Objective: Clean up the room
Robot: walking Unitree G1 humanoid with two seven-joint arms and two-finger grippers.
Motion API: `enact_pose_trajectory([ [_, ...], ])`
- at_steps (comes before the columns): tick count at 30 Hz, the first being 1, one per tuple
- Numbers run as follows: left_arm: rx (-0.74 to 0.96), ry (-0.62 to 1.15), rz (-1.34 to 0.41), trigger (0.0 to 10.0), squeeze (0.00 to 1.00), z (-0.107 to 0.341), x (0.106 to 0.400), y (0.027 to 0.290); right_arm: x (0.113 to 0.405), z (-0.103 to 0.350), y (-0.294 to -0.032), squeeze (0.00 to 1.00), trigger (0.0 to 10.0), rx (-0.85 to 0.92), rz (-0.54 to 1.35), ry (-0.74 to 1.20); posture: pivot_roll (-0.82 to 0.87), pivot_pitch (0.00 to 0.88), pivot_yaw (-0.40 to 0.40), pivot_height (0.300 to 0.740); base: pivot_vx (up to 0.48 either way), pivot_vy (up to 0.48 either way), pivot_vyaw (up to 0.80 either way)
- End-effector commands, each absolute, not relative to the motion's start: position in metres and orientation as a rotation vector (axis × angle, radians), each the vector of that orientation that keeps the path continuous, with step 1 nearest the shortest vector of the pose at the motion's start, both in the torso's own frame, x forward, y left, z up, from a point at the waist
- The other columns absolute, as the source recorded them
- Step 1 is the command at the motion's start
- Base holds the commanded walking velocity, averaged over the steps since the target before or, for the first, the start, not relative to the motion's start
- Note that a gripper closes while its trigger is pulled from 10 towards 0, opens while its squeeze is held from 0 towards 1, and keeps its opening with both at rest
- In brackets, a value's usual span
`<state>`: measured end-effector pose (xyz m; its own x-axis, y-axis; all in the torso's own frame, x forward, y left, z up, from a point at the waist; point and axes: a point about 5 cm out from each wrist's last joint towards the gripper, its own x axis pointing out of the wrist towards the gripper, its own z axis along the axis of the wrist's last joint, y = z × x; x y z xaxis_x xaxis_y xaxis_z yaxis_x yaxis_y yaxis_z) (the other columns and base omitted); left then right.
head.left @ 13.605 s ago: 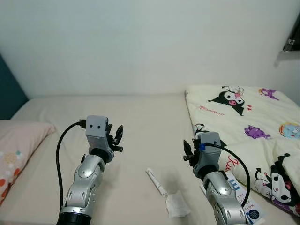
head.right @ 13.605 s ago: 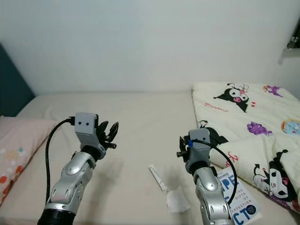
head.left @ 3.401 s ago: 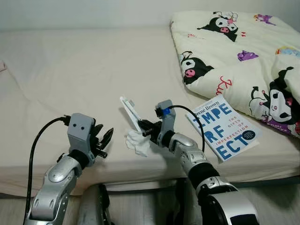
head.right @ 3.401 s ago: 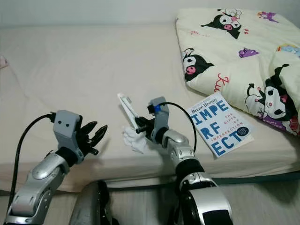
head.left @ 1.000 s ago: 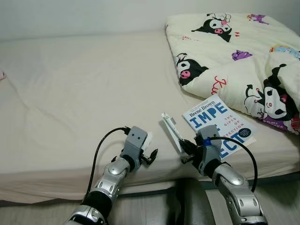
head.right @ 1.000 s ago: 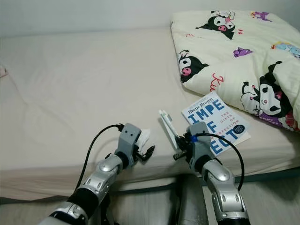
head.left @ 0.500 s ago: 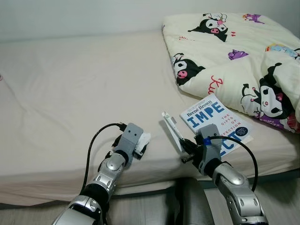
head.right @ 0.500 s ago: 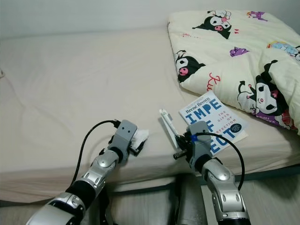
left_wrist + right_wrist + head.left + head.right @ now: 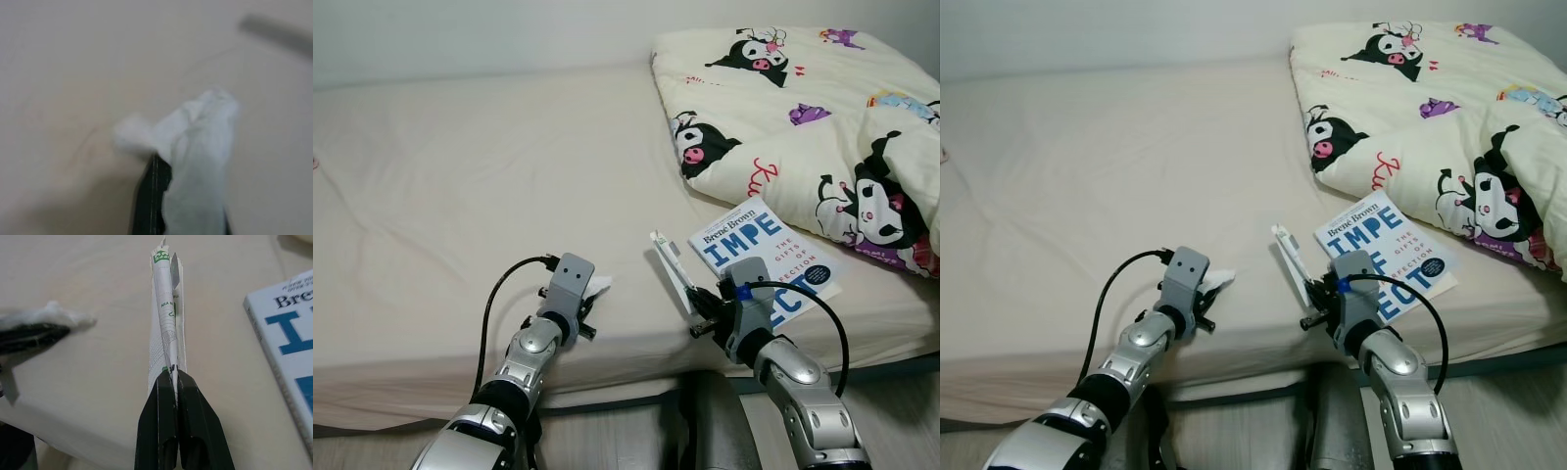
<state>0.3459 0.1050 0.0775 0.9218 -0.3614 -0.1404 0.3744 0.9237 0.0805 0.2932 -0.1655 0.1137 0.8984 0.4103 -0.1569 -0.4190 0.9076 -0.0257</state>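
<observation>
A crumpled white tissue sits at the tips of my left gripper, just above the beige bed near its front edge. In the left wrist view the tissue drapes over a black finger, and the gripper is shut on it. My right gripper is shut on a long flat white wrapper with green print. It holds the wrapper tilted upward above the mattress edge. In the right wrist view the wrapper rises straight from between the closed fingertips.
A white and blue book lies on the bed to the right of the right gripper. A cream blanket with cartoon prints covers the bed's right side. The mattress's front edge runs just below both grippers, with floor beyond.
My left gripper, open beside the tissue a second ago, has shut on it and drawn slightly left. The right gripper with the wrapper has barely moved.
</observation>
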Motion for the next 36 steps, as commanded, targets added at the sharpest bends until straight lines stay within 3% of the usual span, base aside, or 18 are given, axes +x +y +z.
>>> enact_pose_trajectory([
  [1, 0.048, 0.119, -0.393, 0.0, 0.00, 0.073, 0.340, 0.109, 0.291, 0.107, -0.158, 0.00, 0.0, -0.034, 0.445, 0.157, 0.01, 0.179, 0.036, 0.543, 0.000, 0.000, 0.00],
  [6, -0.003, 0.065, -0.373, 0.0, 0.00, 0.080, 0.340, 0.120, 0.293, 0.104, -0.153, 0.00, 0.0, -0.021, 0.444, 0.156, 0.02, 0.121, 0.021, 0.543, 0.000, 0.000, 0.00],
  [15, -0.083, -0.069, -0.141, 0.0, 0.00, 0.100, 0.326, 0.161, 0.291, 0.103, -0.139, 0.00, 0.0, 0.010, 0.405, 0.116, 0.02, 0.030, 0.012, 0.543, 0.000, 0.000, 0.00],
  [16, -0.075, -0.077, -0.113, 9.8, 0.00, 0.102, 0.323, 0.163, 0.291, 0.104, -0.138, 0.00, 5.7, 0.002, 0.378, 0.092, 0.02, 0.023, 0.012, 0.543, 0.000, 0.000, 0.00],
  [17, -0.070, -0.082, -0.096, 9.8, 0.00, 0.104, 0.320, 0.164, 0.291, 0.106, -0.137, 0.00, 5.7, -0.003, 0.358, 0.076, 0.02, 0.021, 0.012, 0.543, 0.000, 0.000, 0.00],
  [18, -0.076, -0.071, -0.092, 10.0, 0.00, 0.104, 0.319, 0.163, 0.291, 0.106, -0.137, 0.00, 10.0, 0.011, 0.342, 0.070, 0.02, 0.014, 0.013, 0.543, 0.000, 0.000, 0.00],
  [27, -0.126, -0.015, -0.149, 10.0, 0.00, 0.109, 0.309, 0.150, 0.287, 0.106, -0.134, 0.00, 10.0, 0.023, 0.325, 0.033, 0.02, 0.000, 0.006, 0.543, 0.000, 0.000, 0.00],
  [32, -0.030, -0.039, -0.204, 10.0, 0.00, 0.112, 0.302, 0.146, 0.283, 0.101, -0.131, 0.00, 10.0, 0.013, 0.311, 0.041, 0.02, 0.000, 0.008, 0.558, 0.000, 0.000, 0.00],
  [36, -0.093, -0.021, -0.167, 10.0, 0.00, 0.111, 0.299, 0.147, 0.282, 0.098, -0.130, 0.00, 10.0, 0.010, 0.279, 0.050, 0.02, 0.000, 0.014, 0.573, 0.000, 0.000, 0.00],
])
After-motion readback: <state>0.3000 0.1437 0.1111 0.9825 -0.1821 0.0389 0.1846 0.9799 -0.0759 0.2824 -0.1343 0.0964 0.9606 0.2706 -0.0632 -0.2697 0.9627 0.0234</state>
